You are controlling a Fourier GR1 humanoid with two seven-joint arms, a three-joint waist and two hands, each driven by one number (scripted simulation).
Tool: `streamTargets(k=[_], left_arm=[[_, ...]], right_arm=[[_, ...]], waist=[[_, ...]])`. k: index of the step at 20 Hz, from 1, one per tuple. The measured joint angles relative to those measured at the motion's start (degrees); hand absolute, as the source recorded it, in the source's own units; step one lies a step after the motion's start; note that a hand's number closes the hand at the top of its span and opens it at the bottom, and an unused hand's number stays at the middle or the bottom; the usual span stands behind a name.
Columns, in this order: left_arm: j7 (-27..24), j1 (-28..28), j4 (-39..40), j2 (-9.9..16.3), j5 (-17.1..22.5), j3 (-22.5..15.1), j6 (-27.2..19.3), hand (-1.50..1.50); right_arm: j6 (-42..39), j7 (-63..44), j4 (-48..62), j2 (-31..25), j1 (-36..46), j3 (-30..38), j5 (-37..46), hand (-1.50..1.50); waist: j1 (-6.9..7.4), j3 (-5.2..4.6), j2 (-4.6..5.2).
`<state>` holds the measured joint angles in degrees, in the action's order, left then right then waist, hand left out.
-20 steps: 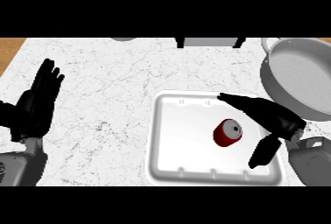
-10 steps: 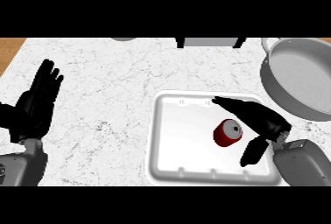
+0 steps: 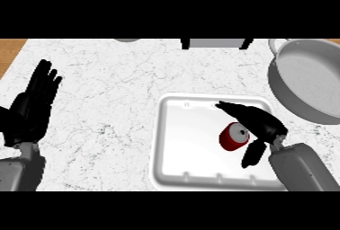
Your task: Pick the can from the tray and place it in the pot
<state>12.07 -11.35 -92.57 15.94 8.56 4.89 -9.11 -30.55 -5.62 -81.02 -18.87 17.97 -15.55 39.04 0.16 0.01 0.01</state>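
Can (image 3: 233, 136) is standing in the tray (image 3: 178, 148), right of centre; right hand (image 3: 260, 123) is spreading open fingers around it, nothing gripped. Pot (image 3: 306, 78) is waiting upper right. Left hand (image 3: 32, 108) is resting open, far left.

Place: I read this as a kitchen, seen steeply from above.
Worktop (image 3: 119, 99): white marble-look stone with grey veining, the sort I expect on a kitchen counter; a strip of wood (image 3: 10, 51) shows past its upper left corner.
Cookware: a big grey metal pot (image 3: 312, 81) stands at the right edge of my view, partly cut off.
Tray (image 3: 179, 148): a white rectangular tray with a raised rim lies on the worktop, just beside the pot.
Food item: a red can (image 3: 232, 137) stands upright in the tray (pantry stuff).
Far edge: grey objects I cannot identify.
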Motion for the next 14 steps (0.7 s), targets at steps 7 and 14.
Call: streamTargets(k=[7, 14], left_arm=[[-0.64, 1.11, -0.6, -1.88, -1.65, -0.3, -0.08, 0.0], [1.42, -0.09, -1.42, -2.87, -2.67, -0.04, 0.2, 0.0]], right_arm=[[3.41, 9.59, 2.76, -0.75, 0.21, -2.35, 5.89, 1.5], [3.29, 12.83, 2.49, 0.72, -0.41, -2.28, 9.37, 1.5]], waist=[[0.04, -0.14, -0.18], [-0.04, -0.19, -0.28]])
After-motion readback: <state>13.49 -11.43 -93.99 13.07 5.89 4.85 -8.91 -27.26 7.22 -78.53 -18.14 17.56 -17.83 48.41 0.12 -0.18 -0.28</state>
